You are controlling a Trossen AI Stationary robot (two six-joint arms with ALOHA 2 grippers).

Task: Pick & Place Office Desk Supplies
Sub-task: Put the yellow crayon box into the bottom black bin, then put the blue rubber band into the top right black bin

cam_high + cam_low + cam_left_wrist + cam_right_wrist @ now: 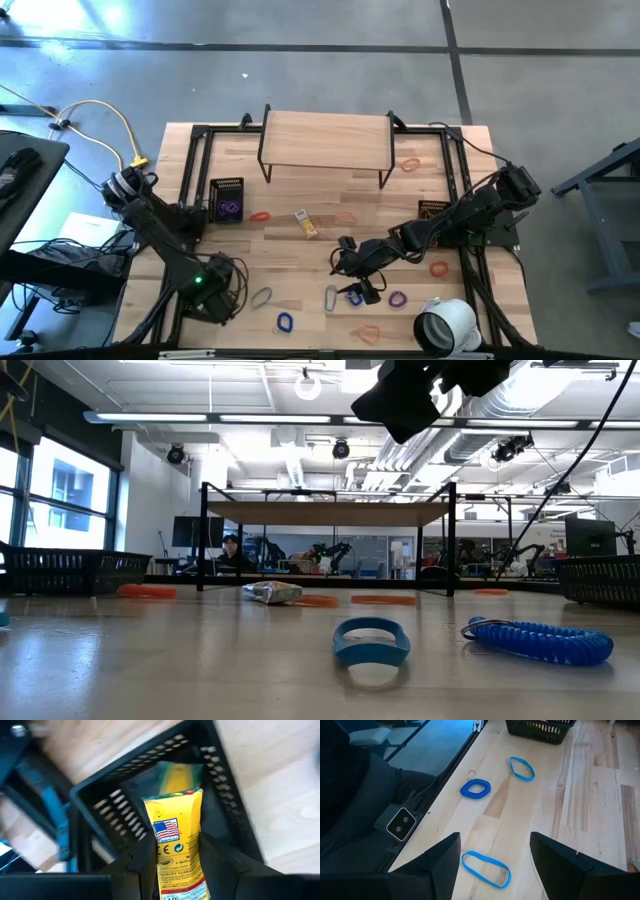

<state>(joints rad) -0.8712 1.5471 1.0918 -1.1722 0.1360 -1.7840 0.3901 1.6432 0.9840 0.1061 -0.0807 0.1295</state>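
Left gripper (176,870) is clamped on a yellow crayon packet (176,840), hanging over a black mesh basket (100,802) at the table's left side. Right gripper (495,852) hovers with fingers spread above a blue rubber band (486,868), a blue coil loop (475,788) lying beyond it.

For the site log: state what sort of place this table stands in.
Probably a robotics lab or open industrial workspace. The low view shows exposed ceiling ducts with strip lighting, another robot arm on a bench beyond the table, and a person seated at a workstation.
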